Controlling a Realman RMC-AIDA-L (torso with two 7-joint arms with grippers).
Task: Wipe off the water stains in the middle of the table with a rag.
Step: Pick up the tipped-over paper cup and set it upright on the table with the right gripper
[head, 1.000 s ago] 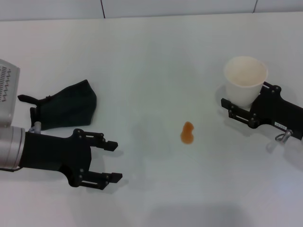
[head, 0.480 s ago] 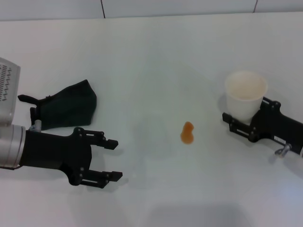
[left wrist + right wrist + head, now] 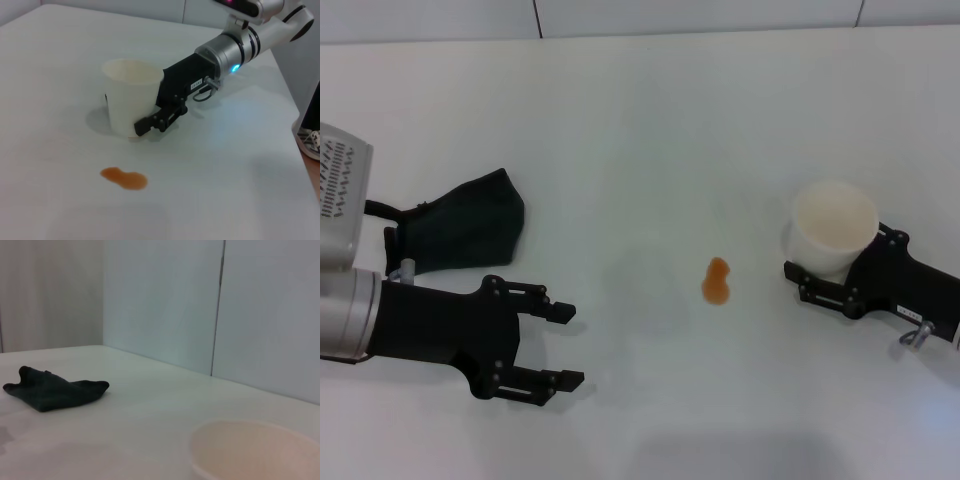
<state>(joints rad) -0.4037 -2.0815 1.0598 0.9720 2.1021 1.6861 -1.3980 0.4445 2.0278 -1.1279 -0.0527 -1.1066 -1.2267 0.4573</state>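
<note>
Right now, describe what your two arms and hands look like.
Both hands are matte black with two slim jointed fingers each. The left hand sits on a silver-grey wrist with a pale vented box beside it. The right hand carries a small white label, a loop of thin cable, and a silver forearm with black rings and a blue light.

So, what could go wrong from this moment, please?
1. The right hand is shut on the cup, close to the orange-brown stain. If the cup tips or slides, it might smear the blot or spill whatever it holds.
2. The left hand is open and empty, in front of the rag. Reaching for the stain without first fetching the rag would wipe nothing from the table.
</note>
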